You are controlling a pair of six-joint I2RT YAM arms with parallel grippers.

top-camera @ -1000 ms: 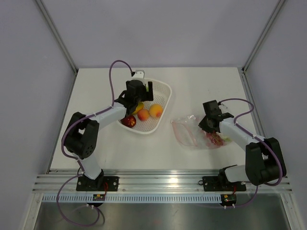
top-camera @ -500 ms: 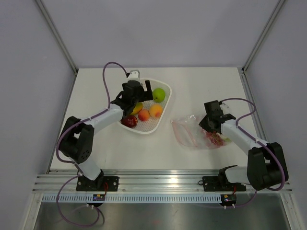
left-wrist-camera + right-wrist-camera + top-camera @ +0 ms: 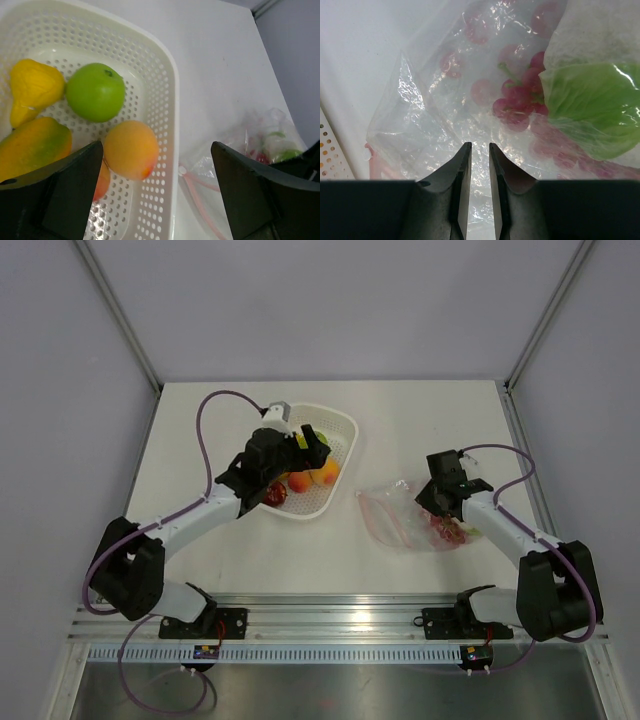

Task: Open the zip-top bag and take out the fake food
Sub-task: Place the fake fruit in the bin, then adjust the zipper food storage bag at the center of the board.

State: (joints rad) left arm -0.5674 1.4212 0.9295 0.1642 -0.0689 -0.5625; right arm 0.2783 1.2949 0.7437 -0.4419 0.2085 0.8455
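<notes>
Black fingers of the right hand [image 3: 479, 146] are held nearly together over the zip-top bag [image 3: 435, 100] on the counter [image 3: 430, 420]; a grip cannot be told. The left hand [image 3: 156, 147] is spread wide, empty, above fake food [image 3: 95, 91] in the white basket [image 3: 170, 70].

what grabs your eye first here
The white perforated plastic basket left of centre, full of glossy plastic fruit including a green apple, with the left tool open over it. Right of it lies a clear crinkly zip-top bag holding dark red grapes and a green leafy piece.
</notes>
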